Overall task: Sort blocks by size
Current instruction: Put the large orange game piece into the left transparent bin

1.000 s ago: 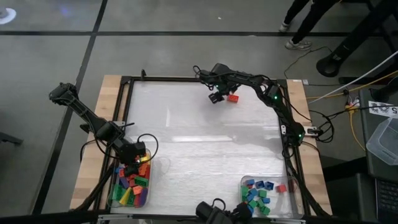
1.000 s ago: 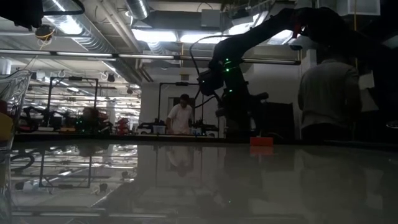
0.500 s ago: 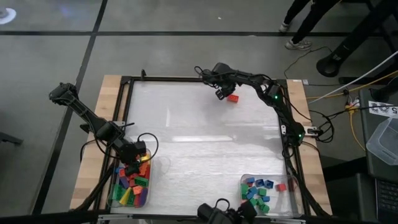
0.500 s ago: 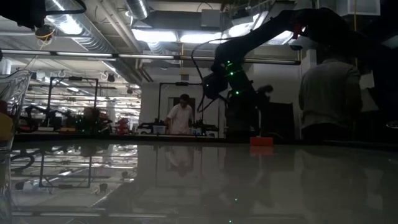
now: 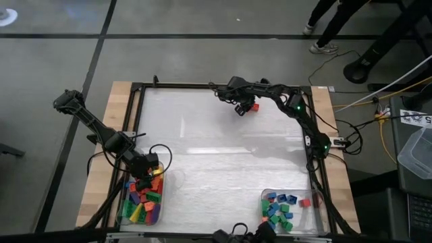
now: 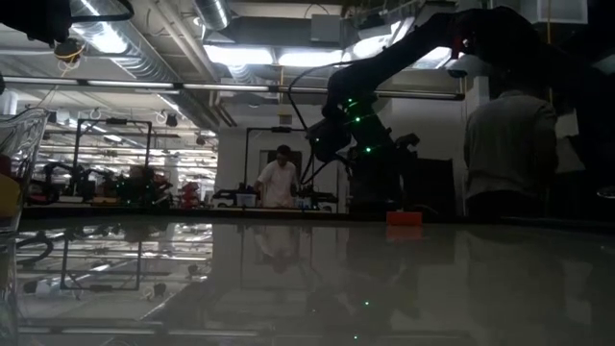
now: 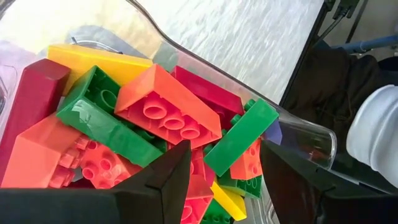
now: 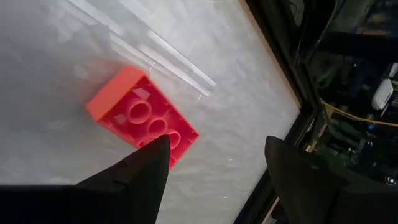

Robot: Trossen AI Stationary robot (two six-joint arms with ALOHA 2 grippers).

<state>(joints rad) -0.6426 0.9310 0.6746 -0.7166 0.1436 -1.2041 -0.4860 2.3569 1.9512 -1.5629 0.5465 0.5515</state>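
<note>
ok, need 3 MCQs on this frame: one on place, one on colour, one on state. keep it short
1. Where is the right gripper?
A. over the left tray
B. at the table's far edge, beside a lone block
C. over the right tray

2. What colour is the lone block on the table?
A. red
B. blue
C. yellow

3. How are the left gripper's fingers set?
A. shut on a green block
B. shut with nothing between them
C. open above the blocks in the left tray

Answers:
1 B: the high view shows it at the far edge next to the single block.
2 A: the right wrist view shows it red, hollow side up.
3 C: the left wrist view shows a gap between the fingers, with the piled blocks beyond them.
</note>
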